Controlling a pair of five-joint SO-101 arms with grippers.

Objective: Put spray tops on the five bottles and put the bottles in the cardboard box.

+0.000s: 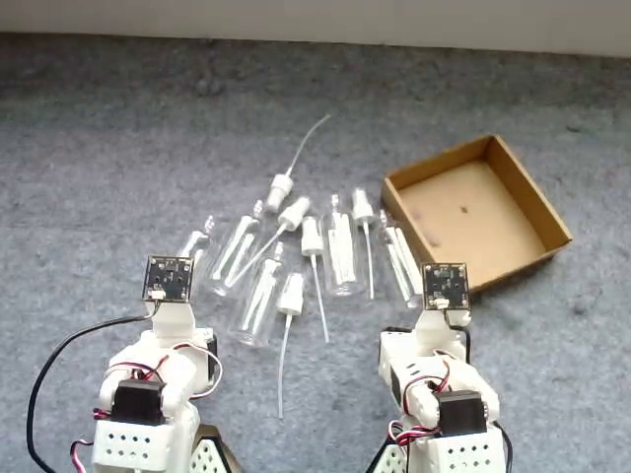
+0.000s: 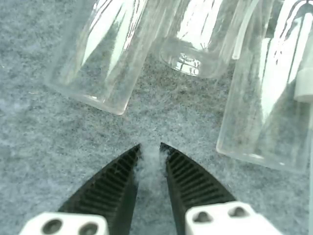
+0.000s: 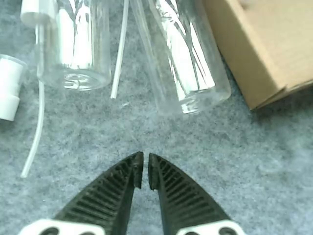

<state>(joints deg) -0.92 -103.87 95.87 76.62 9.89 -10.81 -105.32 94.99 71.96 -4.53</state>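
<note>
In the high view the task looks unstarted. Five clear bottles (image 1: 342,252) lie on their sides in a loose cluster mid-table. The spray tops (image 1: 313,236) lie among them with their thin tubes trailing, none fitted. The cardboard box (image 1: 439,161) sits just beside the rightmost bottle with nothing in it. The left arm (image 1: 158,389) and right arm (image 1: 441,394) sit at the near edge, short of the cluster. The next move, I judge, calls for one gripper to open and pin a bottle while the other picks up a top and feeds its tube into the neck. The bottles are round and may roll. The surface is a grey, fuzzy carpet (image 1: 118,148). A pale strip (image 1: 315,15) runs along the far edge; whether it is wall or floor I cannot tell.

In the left wrist view, the left gripper (image 2: 150,147) hangs low over bare carpet. Its jaws are nearly together with nothing between them, and three bottle bottoms lie just ahead.

In the right wrist view, the right gripper (image 3: 145,159) has its jaws almost touching and empty. Two bottle bottoms lie ahead, and a corner of the box lies beyond.
</note>
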